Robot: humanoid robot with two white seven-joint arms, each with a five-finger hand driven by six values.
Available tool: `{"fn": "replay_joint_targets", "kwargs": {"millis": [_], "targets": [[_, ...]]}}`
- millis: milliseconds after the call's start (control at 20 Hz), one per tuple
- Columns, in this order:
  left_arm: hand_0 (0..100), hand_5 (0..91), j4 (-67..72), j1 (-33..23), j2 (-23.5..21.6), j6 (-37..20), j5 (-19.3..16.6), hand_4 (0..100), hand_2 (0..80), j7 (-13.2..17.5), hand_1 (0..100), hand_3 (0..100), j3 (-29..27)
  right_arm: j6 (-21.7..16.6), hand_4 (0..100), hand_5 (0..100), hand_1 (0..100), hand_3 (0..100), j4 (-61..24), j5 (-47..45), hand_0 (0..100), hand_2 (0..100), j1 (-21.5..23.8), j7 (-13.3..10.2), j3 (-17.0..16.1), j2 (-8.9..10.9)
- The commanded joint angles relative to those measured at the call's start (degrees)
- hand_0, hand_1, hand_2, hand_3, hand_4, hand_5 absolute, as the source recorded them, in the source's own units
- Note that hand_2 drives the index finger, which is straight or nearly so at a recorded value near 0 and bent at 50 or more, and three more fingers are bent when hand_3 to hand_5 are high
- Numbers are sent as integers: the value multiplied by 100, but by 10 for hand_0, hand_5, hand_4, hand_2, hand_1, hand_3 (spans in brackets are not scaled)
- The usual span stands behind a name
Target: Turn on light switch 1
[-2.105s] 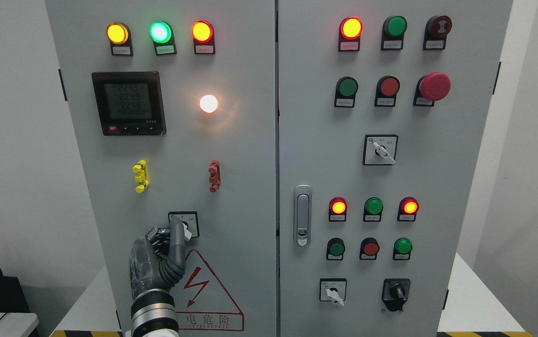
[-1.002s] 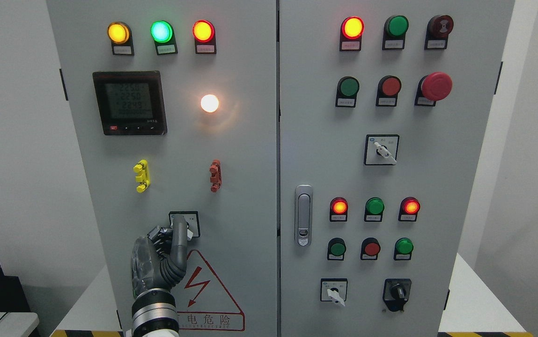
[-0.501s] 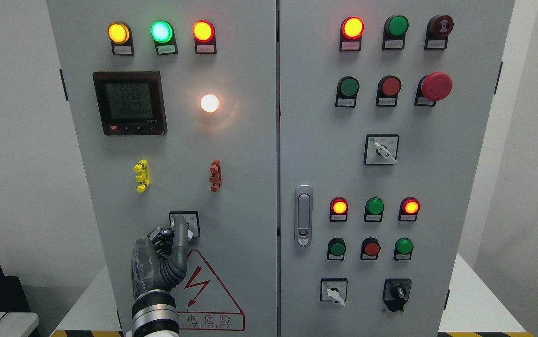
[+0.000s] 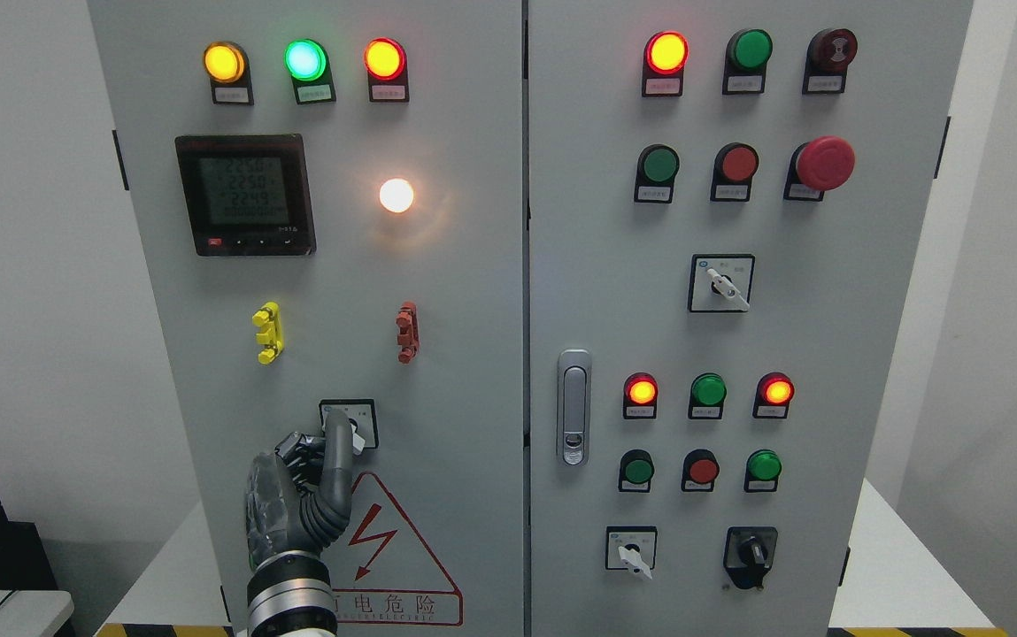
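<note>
Matt grey painted metal cabinet (image 4: pixel 437 292), glossy plastic lamps (image 4: pixel 305 59), chrome handle (image 4: pixel 573 407)

On the red warning triangle (image 4: pixel 393 557) "电危险" is read, and on the meter display (image 4: pixel 242 191) about "2250, 2250, 2249".

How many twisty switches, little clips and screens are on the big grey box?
Rotary switches: 4
Clips: 2 (one yellow, one red)
Meter screen: 1
Total: 7
</note>
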State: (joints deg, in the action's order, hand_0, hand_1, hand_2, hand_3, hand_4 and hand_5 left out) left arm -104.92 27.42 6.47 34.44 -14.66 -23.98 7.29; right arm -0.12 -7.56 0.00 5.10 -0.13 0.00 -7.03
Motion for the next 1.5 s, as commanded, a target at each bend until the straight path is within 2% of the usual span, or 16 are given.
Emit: {"fn": "replay_joint_targets", "kwargs": {"millis": [0,251,401,651,852,952,1052,1203,1253,1353,1453], "targets": [[353,830,-108,-79,4,-7,-2,875,650,-2,235,896,0,3,0,0,389,0,0,-149,120,0,0,4,114,0],[352,830,-301,-342,-14,-60,7,876,652,7,239,897,9,3,0,0,389,0,0,-149,120,0,0,4,114,0],[335,831,-336,-509,-22,-525,-2,878,666,51,252,903,-17,3,0,0,389,0,0,-149,120,0,0,4,114,0],[202,837,-372,-816,-58,-921,-2,891,696,218,300,934,-61,3,0,0,389,0,0,-149,120,0,0,4,114,0],[165,832,-451,-1238,-101,-1175,-2,912,700,323,312,952,-148,3,0,0,389,0,0,-149,120,0,0,4,114,0],[160,819,-468,-1493,-119,-1544,-2,939,694,551,316,984,-429,3,0,0,389,0,0,-149,120,0,0,4,114,0],[153,753,-477,-1878,-172,-2157,-2,941,684,989,314,994,-859,3,0,0,389,0,0,-149,120,0,0,4,114,0],[120,620,-460,-2616,-251,-3553,42,913,667,1981,284,971,-1711,3,0,0,389,0,0,-149,120,0,0,4,114,0],[106,611,-451,-2871,-277,-3932,51,909,663,2228,269,968,-2001,3,0,0,389,0,0,-149,120,0,0,4,114,0],[46,552,-381,-3276,-321,-4374,225,879,629,2458,227,924,-2528,3,0,0,389,0,0,-149,120,0,0,4,114,0],[28,511,-136,-3663,-391,-4612,594,857,594,2625,217,888,-3012,3,0,0,389,0,0,-149,120,0,0,4,114,0]]}}
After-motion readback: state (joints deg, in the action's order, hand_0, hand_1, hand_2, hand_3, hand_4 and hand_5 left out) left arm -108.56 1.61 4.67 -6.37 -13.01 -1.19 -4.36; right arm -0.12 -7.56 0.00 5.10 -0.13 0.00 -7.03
